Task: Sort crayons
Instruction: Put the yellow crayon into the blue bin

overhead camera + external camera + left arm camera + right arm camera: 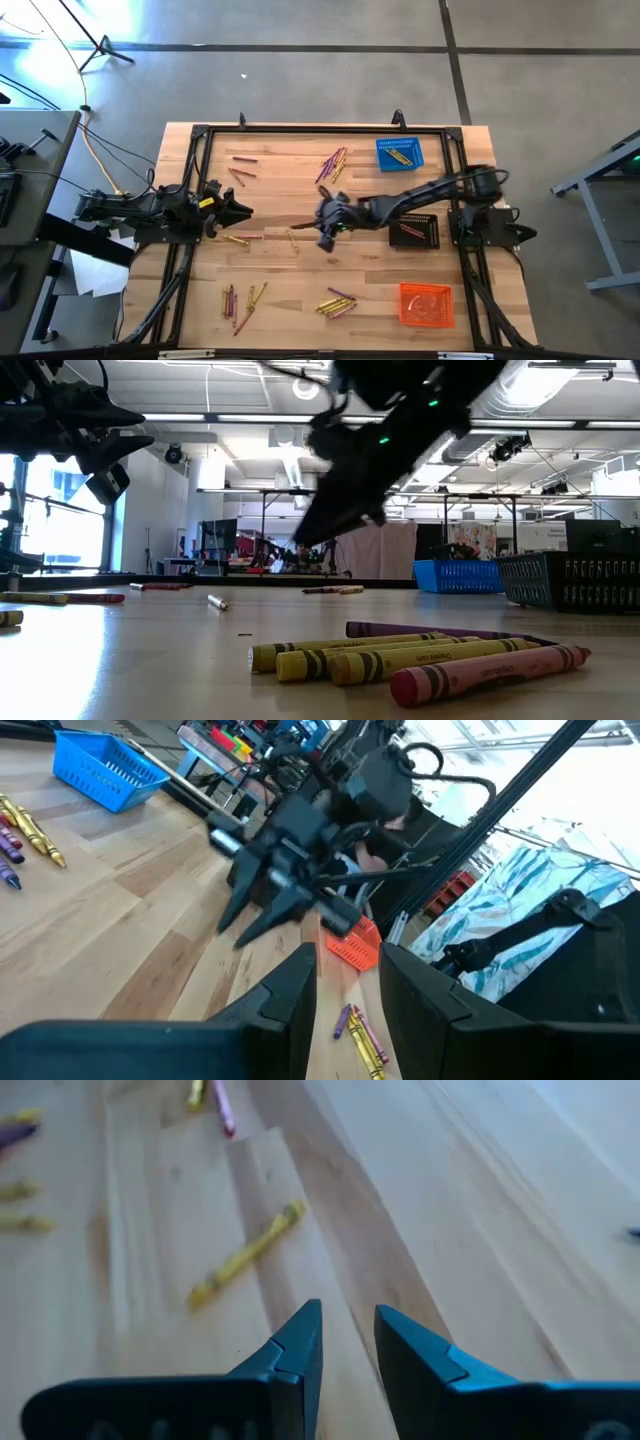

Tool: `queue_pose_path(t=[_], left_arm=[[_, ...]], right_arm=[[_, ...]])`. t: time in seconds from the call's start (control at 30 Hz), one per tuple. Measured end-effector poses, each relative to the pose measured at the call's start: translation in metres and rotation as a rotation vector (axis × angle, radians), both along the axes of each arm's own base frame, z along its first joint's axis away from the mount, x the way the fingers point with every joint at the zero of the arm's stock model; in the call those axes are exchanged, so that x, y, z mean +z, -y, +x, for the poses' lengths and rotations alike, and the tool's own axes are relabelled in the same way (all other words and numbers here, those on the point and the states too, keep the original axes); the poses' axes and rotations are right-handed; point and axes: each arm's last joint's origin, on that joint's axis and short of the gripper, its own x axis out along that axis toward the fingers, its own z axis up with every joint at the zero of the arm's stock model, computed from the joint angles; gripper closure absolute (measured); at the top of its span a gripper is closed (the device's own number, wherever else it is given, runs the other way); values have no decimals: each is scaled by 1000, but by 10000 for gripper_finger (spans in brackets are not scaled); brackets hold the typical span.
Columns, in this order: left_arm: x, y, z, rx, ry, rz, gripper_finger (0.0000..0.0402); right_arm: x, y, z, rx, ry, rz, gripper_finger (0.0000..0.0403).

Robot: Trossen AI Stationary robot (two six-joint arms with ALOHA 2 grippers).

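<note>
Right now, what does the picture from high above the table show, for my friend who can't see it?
The right claw hangs open over the middle of a wooden table, near a yellow crayon. Crayon piles lie scattered about, with blue, black and orange baskets on the right. The left claw waits at the left.

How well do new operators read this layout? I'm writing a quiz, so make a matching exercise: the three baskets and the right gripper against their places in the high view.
Things:
1. blue basket
2. black basket
3. orange basket
4. right gripper

Places:
A. over the middle of the table
B. bottom right corner
C. top right
D. between the other two baskets

Pairs: 1-C, 2-D, 3-B, 4-A
</note>
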Motion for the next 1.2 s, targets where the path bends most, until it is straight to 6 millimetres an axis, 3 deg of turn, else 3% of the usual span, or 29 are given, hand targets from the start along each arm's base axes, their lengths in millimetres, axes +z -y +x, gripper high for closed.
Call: queue_pose_path(t=[0.23,0.47,0.63,0.93,1.2], left_arm=[[0,0,0,0,0,0,302],[0,0,0,0,0,0,302],[0,0,0,0,0,0,302],[0,0,0,0,0,0,302],[0,0,0,0,0,0,302]], right_arm=[[-4,-8,66,-73,25,51,325],[4,-22,100,-264,-99,29,325],[18,-32,111,-359,-120,98,325],[-13,-51,111,-415,-257,210,325],[-19,-56,111,-423,-270,223,325]])
